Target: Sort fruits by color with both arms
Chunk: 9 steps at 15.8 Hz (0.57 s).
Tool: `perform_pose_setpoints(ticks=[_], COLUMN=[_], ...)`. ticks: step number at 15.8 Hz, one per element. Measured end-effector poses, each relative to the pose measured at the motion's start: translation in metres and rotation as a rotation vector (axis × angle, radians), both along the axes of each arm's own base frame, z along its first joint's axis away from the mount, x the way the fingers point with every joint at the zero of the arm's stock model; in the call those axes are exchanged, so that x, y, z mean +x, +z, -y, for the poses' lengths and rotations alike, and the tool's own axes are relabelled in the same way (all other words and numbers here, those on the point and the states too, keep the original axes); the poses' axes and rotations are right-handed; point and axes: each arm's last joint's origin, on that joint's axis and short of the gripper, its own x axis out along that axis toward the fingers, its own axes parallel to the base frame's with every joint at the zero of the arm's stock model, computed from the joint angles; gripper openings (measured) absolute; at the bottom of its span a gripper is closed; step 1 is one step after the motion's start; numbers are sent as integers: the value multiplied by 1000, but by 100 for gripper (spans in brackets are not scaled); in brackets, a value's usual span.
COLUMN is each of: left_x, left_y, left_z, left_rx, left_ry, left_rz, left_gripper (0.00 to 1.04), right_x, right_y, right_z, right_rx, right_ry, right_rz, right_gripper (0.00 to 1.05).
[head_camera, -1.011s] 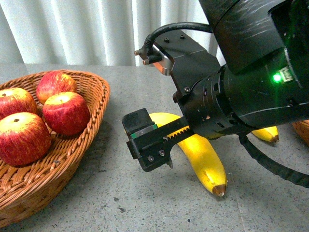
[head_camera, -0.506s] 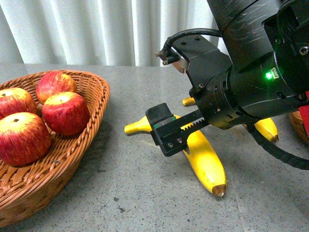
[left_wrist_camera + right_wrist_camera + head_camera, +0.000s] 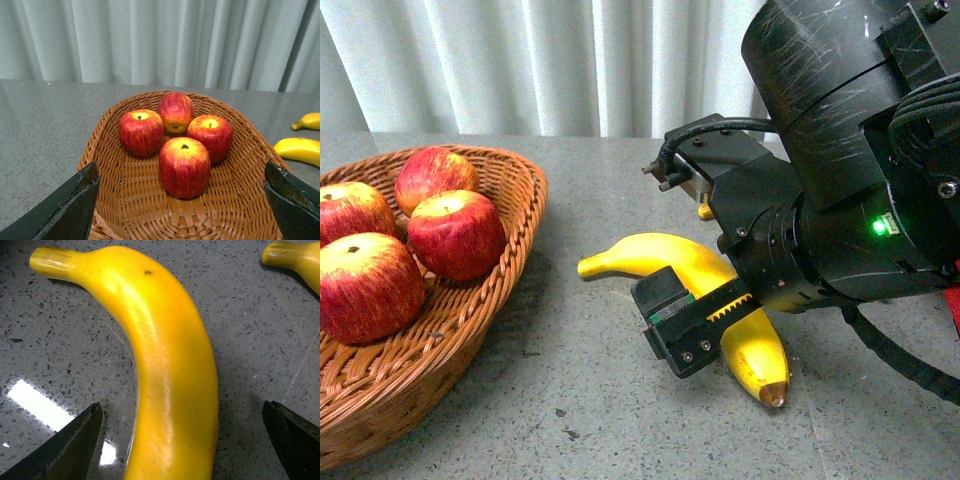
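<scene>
With jaws spread wide to either side of the near banana (image 3: 165, 355), the right gripper (image 3: 182, 440) should drop centred over its thick middle before closing squarely, lest it roll.

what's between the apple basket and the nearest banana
Nothing: only bare grey table separates the basket from the banana, as the front view shows.

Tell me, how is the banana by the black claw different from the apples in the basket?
The banana is long, curved, yellow; the four apples are round and red. The banana lies on the table; the apples sit in the wicker basket. The open right gripper straddles the banana; no gripper touches the apples. Both look glossy.
</scene>
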Motion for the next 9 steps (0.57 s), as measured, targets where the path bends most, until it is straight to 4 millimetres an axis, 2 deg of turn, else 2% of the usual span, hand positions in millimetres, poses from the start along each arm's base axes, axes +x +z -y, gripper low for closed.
perform_pose_setpoints(ticks=[1,6,9], left_x=[0,0,0], left_y=[0,0,0], left_z=[0,0,0], left_rx=[0,0,0], left_ry=[0,0,0], left_rz=[0,0,0], left_gripper=[98,98,98], right_x=[-1,-2,2], right_y=[0,0,10], right_z=[-1,0,3], right_rx=[-1,0,20], right_ry=[3,9,6], right_rz=[-2,-13,-15], right_gripper=[95,40,36])
